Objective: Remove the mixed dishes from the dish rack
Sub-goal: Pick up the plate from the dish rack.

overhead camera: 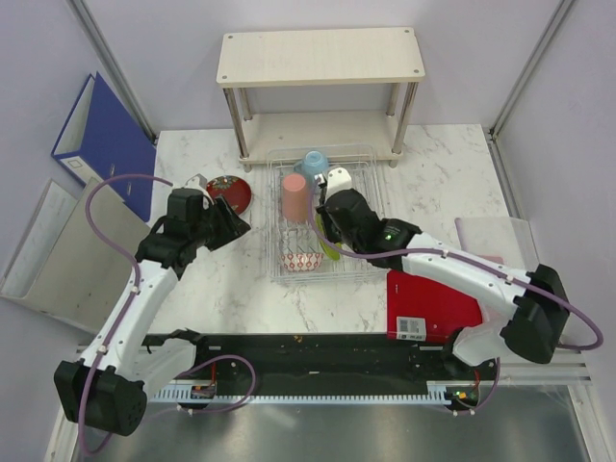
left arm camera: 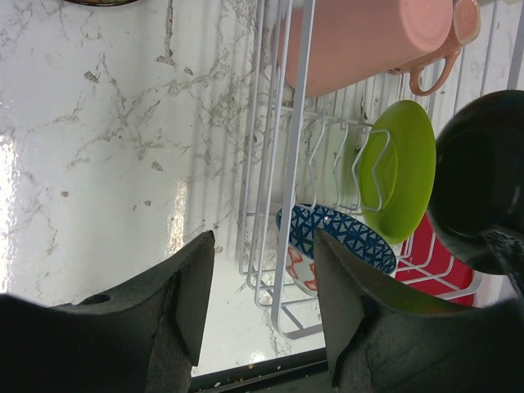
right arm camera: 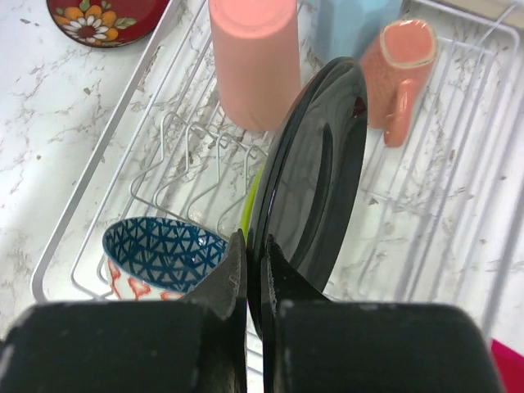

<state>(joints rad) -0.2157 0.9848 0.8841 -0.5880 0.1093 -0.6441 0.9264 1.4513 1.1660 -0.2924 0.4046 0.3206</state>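
The silver dish rack (overhead camera: 273, 233) sits mid-table. My right gripper (right arm camera: 254, 242) is shut on the rim of a black plate (right arm camera: 315, 176) being lifted on edge out of the rack. Just behind that plate shows the lime-green plate (right arm camera: 248, 206). The blue-patterned bowl (right arm camera: 164, 248) lies at the rack's near left. A tall pink cup (right arm camera: 254, 57), a light blue cup (right arm camera: 352, 24) and a terracotta mug (right arm camera: 401, 70) stand farther back. My left gripper (left arm camera: 264, 239) hangs open over bare table left of the rack (left arm camera: 278, 164), with nothing between its fingers.
A dark red flowered plate (overhead camera: 231, 191) lies on the table left of the rack. A beige two-tier shelf (overhead camera: 322, 58) stands behind the rack. A red box (overhead camera: 433, 303) lies near right, a blue binder (overhead camera: 106, 144) far left.
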